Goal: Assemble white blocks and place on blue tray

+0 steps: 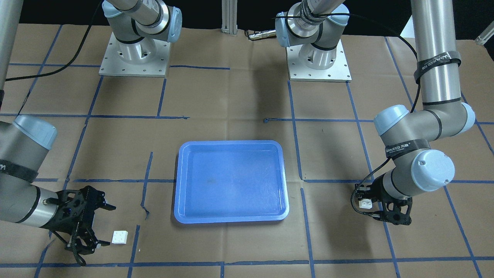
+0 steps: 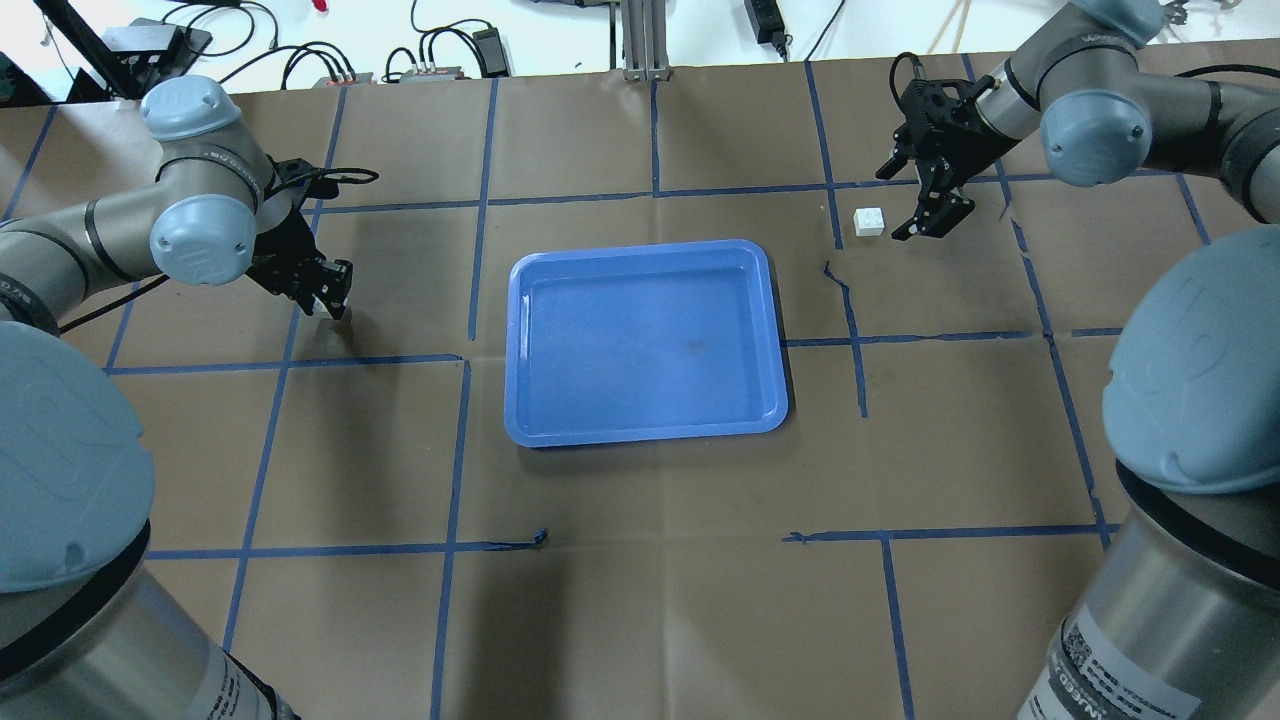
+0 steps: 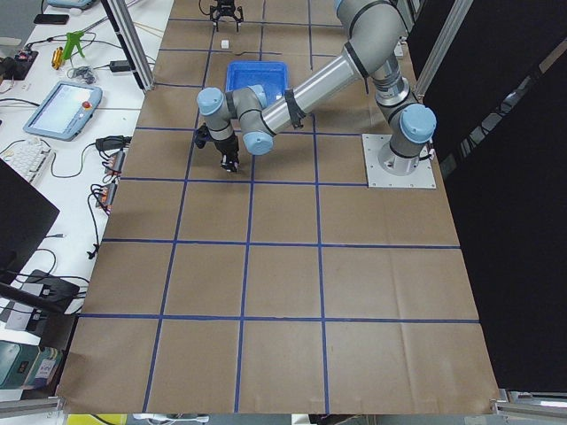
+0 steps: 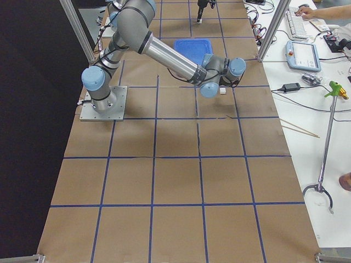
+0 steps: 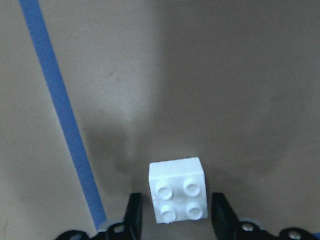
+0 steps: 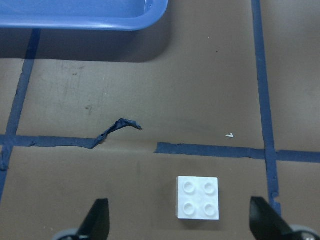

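Nearest the left wrist lens, a small white square plastic brick with four studs [image 5: 177, 192] is sitting on the brown paper-covered table [image 5: 200, 75]. The left gripper [image 2: 325, 298] is straddling it, its black fingers [image 5: 134, 212] closed on either side and pinching. Across the table the right gripper [image 1: 104, 226] is hanging spread wide. The second white four-stud brick [image 6: 197, 197] is lying just ahead of its tips, a little nearer one finger than the other. Between the two arms the large rectangular blue plastic tray [image 1: 231, 177] is waiting with no brick on it.

Judging by this, the pick-up step is under way and nothing is being joined yet. The left fingers are already squeezing the brick's flat sides. The right gripper is needing to centre, drop and close before the studs can be lined up.
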### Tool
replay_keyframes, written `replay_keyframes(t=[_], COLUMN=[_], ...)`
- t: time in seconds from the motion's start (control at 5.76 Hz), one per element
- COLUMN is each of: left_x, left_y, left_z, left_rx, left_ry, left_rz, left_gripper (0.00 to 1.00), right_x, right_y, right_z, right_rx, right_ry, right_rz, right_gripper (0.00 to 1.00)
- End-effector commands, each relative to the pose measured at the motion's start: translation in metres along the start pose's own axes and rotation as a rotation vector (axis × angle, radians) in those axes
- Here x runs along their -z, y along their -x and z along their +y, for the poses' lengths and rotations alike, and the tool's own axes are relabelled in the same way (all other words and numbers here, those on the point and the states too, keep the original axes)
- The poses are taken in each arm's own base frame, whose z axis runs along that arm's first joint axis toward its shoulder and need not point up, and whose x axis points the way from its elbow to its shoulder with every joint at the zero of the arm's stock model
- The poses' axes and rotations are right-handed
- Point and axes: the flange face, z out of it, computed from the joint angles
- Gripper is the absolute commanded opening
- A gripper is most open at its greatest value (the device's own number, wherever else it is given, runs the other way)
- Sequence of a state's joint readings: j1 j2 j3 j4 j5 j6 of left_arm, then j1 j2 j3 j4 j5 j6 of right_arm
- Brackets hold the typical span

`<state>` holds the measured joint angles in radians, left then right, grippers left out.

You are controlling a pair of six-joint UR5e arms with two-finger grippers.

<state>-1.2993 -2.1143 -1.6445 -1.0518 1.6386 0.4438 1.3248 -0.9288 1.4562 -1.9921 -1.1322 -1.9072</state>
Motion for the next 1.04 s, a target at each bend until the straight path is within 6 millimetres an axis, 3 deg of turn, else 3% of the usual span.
replay_keyframes(t=[0.0, 0.52, 0.87], left_x=[0.022, 0.052, 0.083], left_y=[-0.026, -0.227, -0.311], left_z=[0.005, 0.009, 0.027], left_rx=[-0.08, -0.815, -1.127], left_ry=[-0.019, -0.036, -0.075], left_rz=[-0.013, -0.077, -0.116], left_gripper=[0.16, 0.16, 0.16], right_x=[-0.024, -0.025, -0.033], right_y=[0.001, -0.009, -0.006], right_z=[0.013, 0.015, 0.019], right_rx=[-0.013, 0.009, 0.004], right_ry=[-0.001, 0.01, 0.015], right_rz=[-0.025, 0.034, 0.017], right_gripper=[1.0, 1.0, 0.96])
